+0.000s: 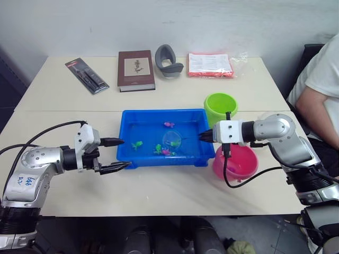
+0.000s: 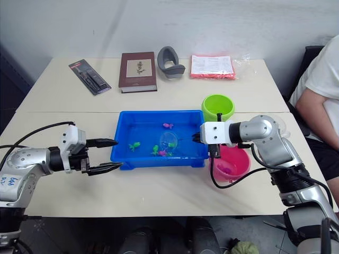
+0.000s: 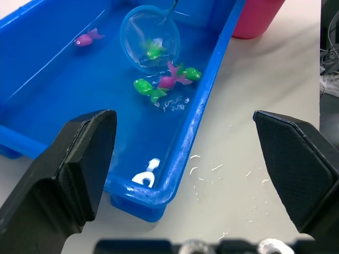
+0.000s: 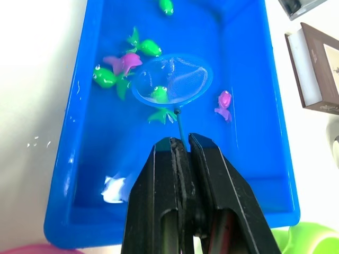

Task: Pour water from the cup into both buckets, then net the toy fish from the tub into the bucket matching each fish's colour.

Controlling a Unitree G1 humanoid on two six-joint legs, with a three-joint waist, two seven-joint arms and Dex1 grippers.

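R gripper [image 4: 183, 151] clamped on net [image 4: 172, 79] handle; hoop down in blue tub [image 1: 130, 117], one green fish [image 4: 158, 94] under mesh. Other green + pink fish [image 4: 224, 101] loose in water. L gripper [image 1: 120, 154] wide open, empty, just off tub's left end. Green bucket [image 1: 220, 107] behind pink bucket [image 1: 237, 163], both right of tub. Book [image 1: 135, 70] cover text too small to read.

Blue tub [image 1: 159, 117], green and pink fish [image 4: 224, 100].
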